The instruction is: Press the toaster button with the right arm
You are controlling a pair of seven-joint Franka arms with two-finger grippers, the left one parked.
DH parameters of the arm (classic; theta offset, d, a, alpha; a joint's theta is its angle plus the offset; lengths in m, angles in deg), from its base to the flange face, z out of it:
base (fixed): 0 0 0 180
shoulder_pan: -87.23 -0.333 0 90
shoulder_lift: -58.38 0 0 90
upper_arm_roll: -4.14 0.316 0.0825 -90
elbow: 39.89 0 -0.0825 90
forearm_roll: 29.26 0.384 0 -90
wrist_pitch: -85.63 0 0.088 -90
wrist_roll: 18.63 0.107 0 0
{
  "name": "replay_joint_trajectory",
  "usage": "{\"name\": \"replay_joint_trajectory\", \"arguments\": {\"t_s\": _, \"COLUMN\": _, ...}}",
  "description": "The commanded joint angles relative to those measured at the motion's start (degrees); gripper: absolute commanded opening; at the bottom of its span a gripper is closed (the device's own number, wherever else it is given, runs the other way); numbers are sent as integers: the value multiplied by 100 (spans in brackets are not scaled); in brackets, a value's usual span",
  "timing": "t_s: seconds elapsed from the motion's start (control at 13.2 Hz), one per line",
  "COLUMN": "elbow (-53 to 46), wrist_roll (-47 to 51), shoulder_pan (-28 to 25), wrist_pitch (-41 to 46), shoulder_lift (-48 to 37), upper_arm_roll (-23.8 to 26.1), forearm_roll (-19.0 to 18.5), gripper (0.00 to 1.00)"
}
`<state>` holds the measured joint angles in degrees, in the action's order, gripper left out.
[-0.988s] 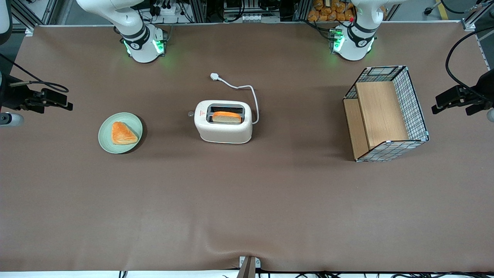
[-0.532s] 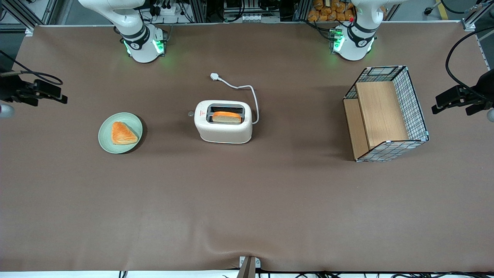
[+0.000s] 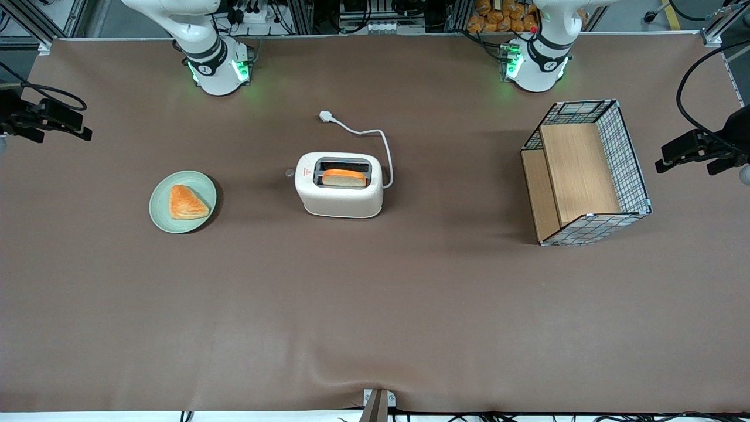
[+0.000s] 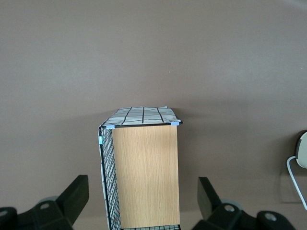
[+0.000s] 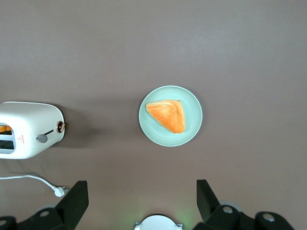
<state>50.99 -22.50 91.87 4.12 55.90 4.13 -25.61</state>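
Hovering gripper [image 3: 58, 120]: over the table's working-arm end, well apart from the toaster; fingers [image 5: 72, 203] spread apart, nothing between them.
Toaster [image 3: 340, 186]: mid-table, upright, bread slice [image 3: 345, 177] in the slot nearer the front camera.
Toaster button [image 3: 289, 173]: on the short end at the toaster's 9 o'clock in the front view; untouched.
Plate [image 3: 161, 202]: green, with a triangular pastry [image 3: 186, 203], between gripper and toaster.
Cord plug [image 3: 325, 116]: at the toaster's 12 o'clock.

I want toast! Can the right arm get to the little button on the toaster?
Probably yes. The gripper hangs open at the working arm's end of the table, away from the toaster. Nothing blocks the toaster button; the plate sits on that side, but well clear of it.
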Motion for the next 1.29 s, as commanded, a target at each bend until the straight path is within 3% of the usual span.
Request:
{"name": "replay_joint_trajectory", "arguments": {"t_s": 0.0, "elbow": 9, "wrist_roll": 315, "shoulder_pan": -191, "wrist_pitch": 39, "shoulder_lift": -94, "upper_arm_roll": -95, "forearm_roll": -164, "gripper": 100}}
{"name": "replay_joint_trajectory", "arguments": {"t_s": 0.23, "elbow": -17, "wrist_roll": 431, "shoulder_pan": -472, "wrist_pitch": 100, "shoulder_lift": -85, "upper_arm_roll": -385, "forearm_roll": -155, "gripper": 100}}
{"name": "replay_joint_trajectory", "arguments": {"t_s": 0.68, "elbow": -114, "wrist_roll": 369, "shoulder_pan": -499, "wrist_pitch": -13, "shoulder_lift": -33, "upper_arm_roll": -351, "forearm_roll": -339, "gripper": 100}}
{"name": "replay_joint_trajectory", "arguments": {"t_s": 1.22, "elbow": -105, "wrist_roll": 360, "shoulder_pan": -464, "wrist_pitch": -234, "shoulder_lift": -32, "upper_arm_roll": -359, "forearm_roll": -295, "gripper": 100}}
